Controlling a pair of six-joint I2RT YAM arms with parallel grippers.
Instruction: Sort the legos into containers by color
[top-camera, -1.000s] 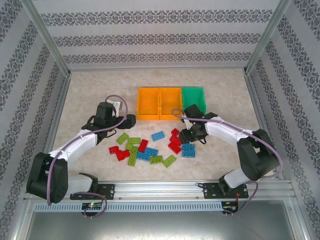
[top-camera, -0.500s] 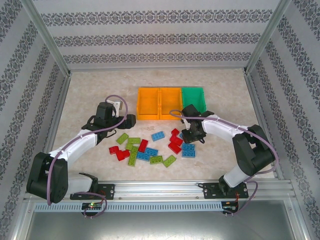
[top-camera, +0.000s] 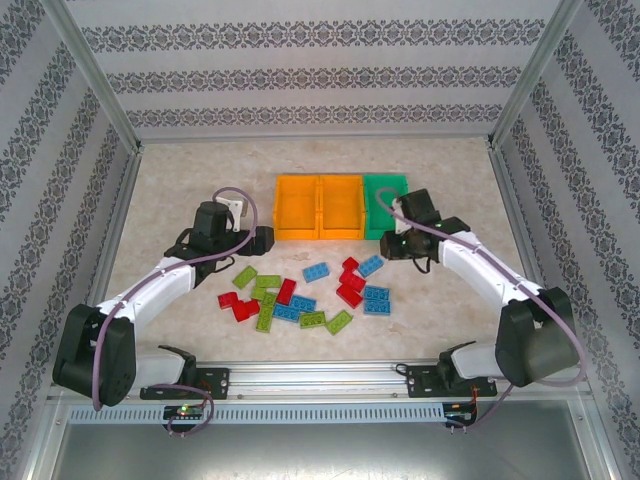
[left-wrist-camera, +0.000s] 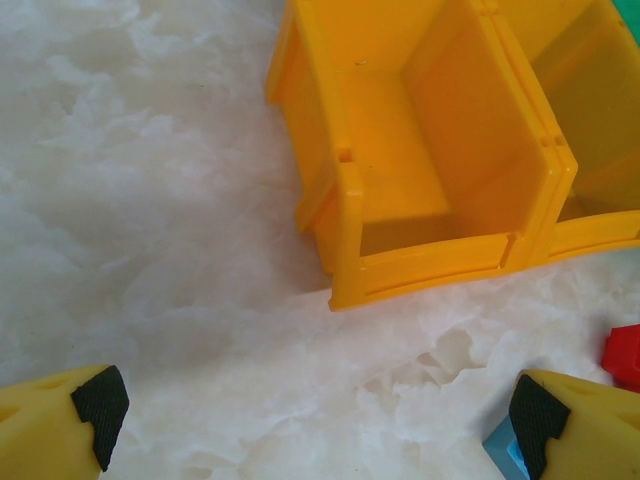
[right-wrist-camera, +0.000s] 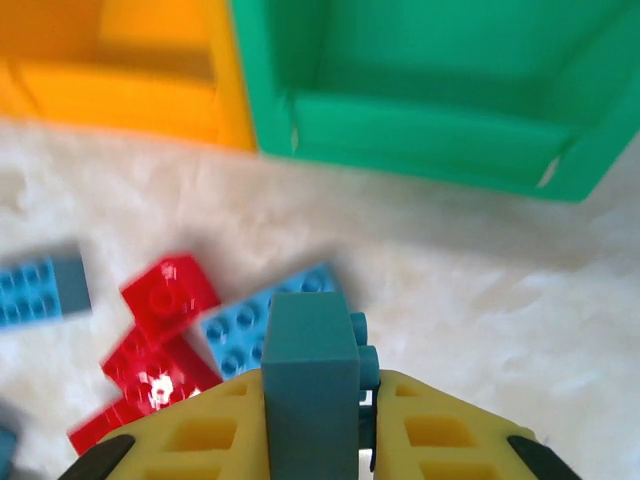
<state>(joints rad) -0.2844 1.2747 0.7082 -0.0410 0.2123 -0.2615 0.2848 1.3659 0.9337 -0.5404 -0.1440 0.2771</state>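
My right gripper (right-wrist-camera: 325, 432) is shut on a blue brick (right-wrist-camera: 310, 350) held on edge, just short of the green bin (right-wrist-camera: 430, 70). From above, the right gripper (top-camera: 393, 243) hovers at the green bin's (top-camera: 385, 190) front edge. Red, blue and light green legos (top-camera: 300, 292) lie scattered on the table in front of the bins. Two orange bins (top-camera: 318, 207) stand left of the green one. My left gripper (top-camera: 262, 240) is open beside the left orange bin (left-wrist-camera: 400, 150), with bare table between its fingers (left-wrist-camera: 100, 405).
Below the held brick lie a blue brick (right-wrist-camera: 245, 325) and red bricks (right-wrist-camera: 170, 295). A blue brick corner (left-wrist-camera: 500, 447) and a red one (left-wrist-camera: 625, 355) sit by my left gripper's right finger. Patterned walls enclose the table.
My right gripper has risen from the pile with the blue brick and swung back and right toward the green bin. Another blue brick shows where it was. The left arm stayed put.
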